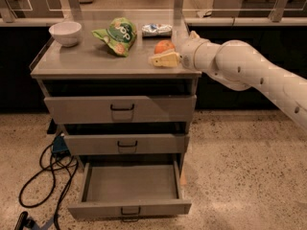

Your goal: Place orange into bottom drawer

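Note:
The orange (164, 45) sits on the grey cabinet top (86, 61) near its right edge. My gripper (166, 54) reaches in from the right at the orange, with its pale yellow tip above the cabinet top just in front of the fruit. The rest of the gripper is visible to the right of the orange. The bottom drawer (129, 209) is pulled out and nothing lies in it; it is well below the gripper.
A white bowl (65, 32), a green snack bag (117, 35) and a blue-white packet (157, 29) lie on the cabinet top. The top drawer (120, 108) and middle drawer (125, 144) are closed. Black cables (45, 176) lie on the floor at the left.

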Robot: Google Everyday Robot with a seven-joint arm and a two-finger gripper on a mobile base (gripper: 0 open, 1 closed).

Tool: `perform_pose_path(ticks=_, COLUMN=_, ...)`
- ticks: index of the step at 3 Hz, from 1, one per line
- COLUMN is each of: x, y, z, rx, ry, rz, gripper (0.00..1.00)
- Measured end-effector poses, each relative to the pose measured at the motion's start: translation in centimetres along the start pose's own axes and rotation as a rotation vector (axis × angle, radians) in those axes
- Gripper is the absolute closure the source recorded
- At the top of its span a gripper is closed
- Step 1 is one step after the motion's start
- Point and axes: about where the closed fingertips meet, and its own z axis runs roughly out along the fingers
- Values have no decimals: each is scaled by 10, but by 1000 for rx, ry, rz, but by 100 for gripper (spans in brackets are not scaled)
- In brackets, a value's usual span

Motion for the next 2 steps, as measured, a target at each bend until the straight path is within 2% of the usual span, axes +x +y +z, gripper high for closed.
perform_pose_path(ticks=1, x=8, y=-35, z=30, rx=90, ry=-6, rz=42, gripper=0)
perform_pose_path(ticks=2, x=24, y=-65, z=81, rx=82, ry=17, rz=88, gripper=0)
